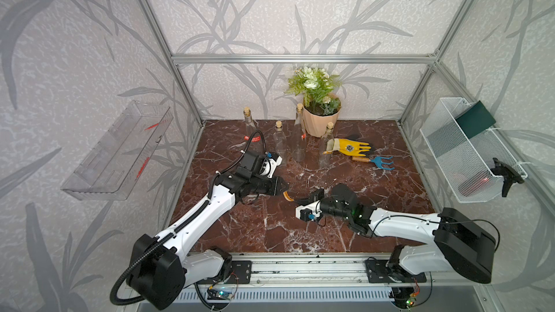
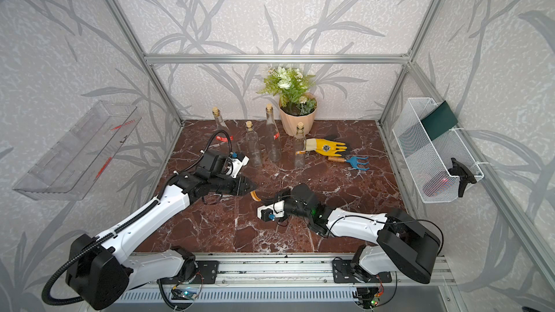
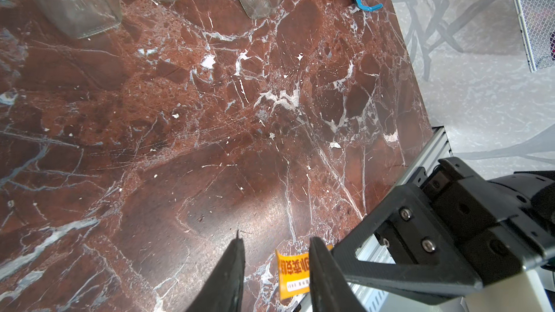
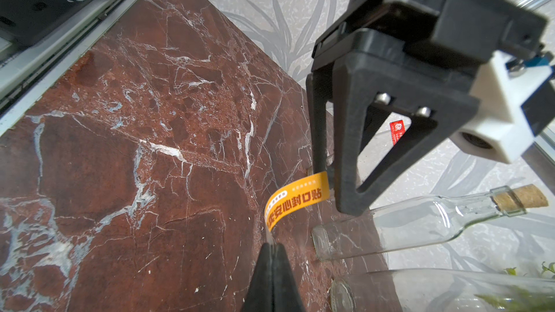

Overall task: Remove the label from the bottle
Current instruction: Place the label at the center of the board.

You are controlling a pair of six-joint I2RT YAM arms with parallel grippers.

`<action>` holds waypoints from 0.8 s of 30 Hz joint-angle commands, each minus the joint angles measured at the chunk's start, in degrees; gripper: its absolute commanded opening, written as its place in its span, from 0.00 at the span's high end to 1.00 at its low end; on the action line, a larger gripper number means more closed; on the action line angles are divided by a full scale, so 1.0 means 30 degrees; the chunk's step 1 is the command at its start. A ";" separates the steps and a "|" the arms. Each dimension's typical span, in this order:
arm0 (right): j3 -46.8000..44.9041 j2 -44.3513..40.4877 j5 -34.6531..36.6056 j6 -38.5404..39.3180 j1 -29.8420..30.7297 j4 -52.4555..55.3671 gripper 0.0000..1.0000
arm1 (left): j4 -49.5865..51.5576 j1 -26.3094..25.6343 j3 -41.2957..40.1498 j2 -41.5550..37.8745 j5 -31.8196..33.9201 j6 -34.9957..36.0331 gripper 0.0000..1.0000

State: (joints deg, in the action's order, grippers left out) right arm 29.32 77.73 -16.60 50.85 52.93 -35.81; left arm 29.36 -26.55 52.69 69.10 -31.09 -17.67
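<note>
**Orange label pinched by right gripper, left jaws apart around its other end**

- right gripper (image 4: 271, 246): fingers clamped together on the pale end of 1 orange label (image 4: 295, 198).
- left gripper (image 3: 275, 235): jaws apart. The label's printed end sits in the gap, close against one finger (image 3: 321, 268). Can't tell if it touches, and nothing is clamped.
- The label arcs between the two tips over the front-centre of the table (image 1: 270, 229), well apart from all the bottles.
- Bottles: 4, clear glass, corked, upright near the back.
  - left-end bottle (image 1: 249, 127): 1 red label (image 1: 251, 138).
  - second bottle (image 1: 279, 141).
  - third bottle (image 1: 298, 133): 1 red tag (image 1: 303, 136).
  - right-end bottle (image 1: 326, 145): 1 orange tag (image 1: 327, 151).
- Label count: 2 red and 2 orange, including the held one.
- Behind the bottles: 1 flowerpot (image 1: 319, 121).
- Beside the right-end bottle: 1 yellow glove (image 1: 351, 147), with 1 blue hand rake (image 1: 378, 162) just in front of it.
- Walls: 1 wire basket (image 1: 444, 145) on the right, 1 clear tray (image 1: 114, 157) on the left.
</note>
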 commanded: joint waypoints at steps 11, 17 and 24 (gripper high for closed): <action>0.0656 -0.0163 -0.0209 -0.0121 0.0111 0.0072 1.00 | 0.0566 0.0023 0.0137 0.0025 -0.0333 0.0430 0.77; 0.0685 -0.0137 -0.0165 -0.0157 0.0112 -0.0013 1.00 | 0.0902 0.0026 0.0107 0.0052 -0.0292 0.0617 0.76; 0.0711 0.0104 -0.0179 -0.0294 0.0112 -0.0286 1.00 | 0.0673 0.0013 0.0045 0.0024 -0.0548 0.0471 0.94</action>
State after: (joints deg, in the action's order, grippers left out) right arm 30.04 77.76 -16.58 50.76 52.93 -35.68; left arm 30.44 -26.55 52.66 69.10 -31.75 -16.53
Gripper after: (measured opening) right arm 0.050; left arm 0.088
